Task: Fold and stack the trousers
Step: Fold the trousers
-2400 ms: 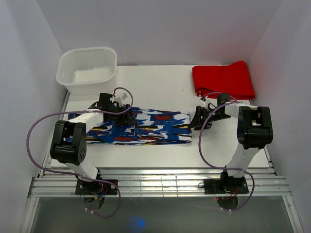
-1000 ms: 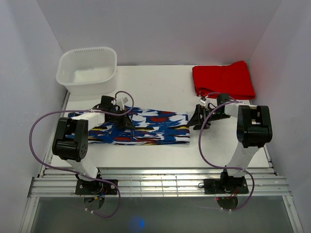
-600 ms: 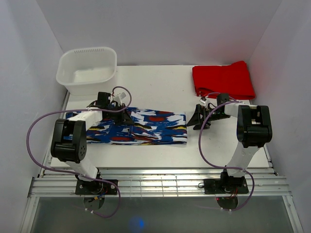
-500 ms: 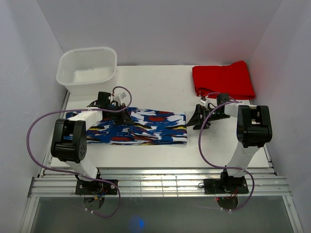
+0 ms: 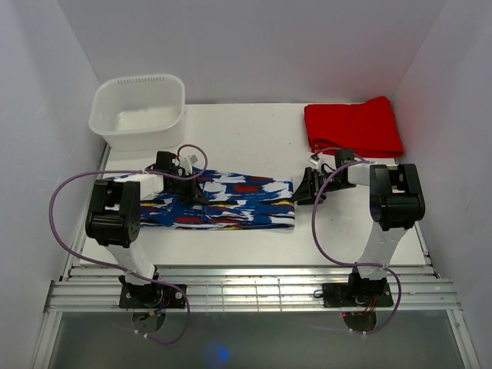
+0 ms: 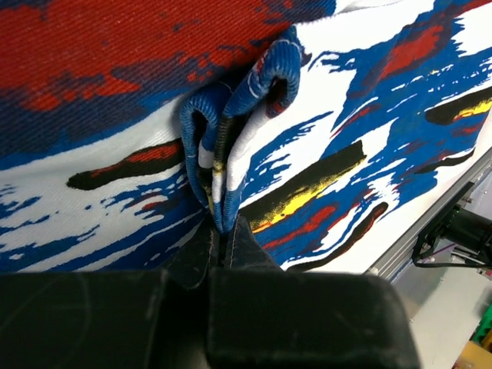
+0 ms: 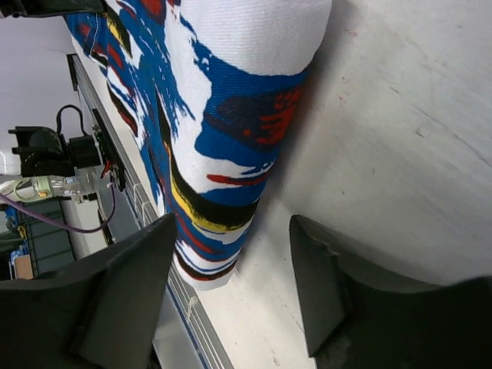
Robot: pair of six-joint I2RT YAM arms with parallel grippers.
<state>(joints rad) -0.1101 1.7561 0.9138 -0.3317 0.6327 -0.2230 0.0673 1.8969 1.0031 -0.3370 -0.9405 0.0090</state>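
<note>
**Left pinching a ridge of print, right spread at the end**

So here's where we're at. The trousers (image 5: 231, 201) lie as a long flat band across the middle of the white table (image 5: 254, 138), between the two arms. The fabric is a soft twill, and we can see the fine diagonal weave up close. It's printed in blue, white and red with black-and-yellow streaks.

The left gripper (image 6: 223, 238) is clamped tight on a small raised ridge of that cloth. The layers bunch into a rounded loop just past the black fingertips.

The right gripper (image 7: 231, 231) sits low at the band's right end with its jaws well apart. The rounded folded edge of the fabric lies just ahead of the gap, and we can't see either finger touching it.

Further back there's a white plastic tub (image 5: 138, 111) with rounded corners at the far left. A plain red garment (image 5: 352, 127), folded roughly square, is at the far right.
</note>
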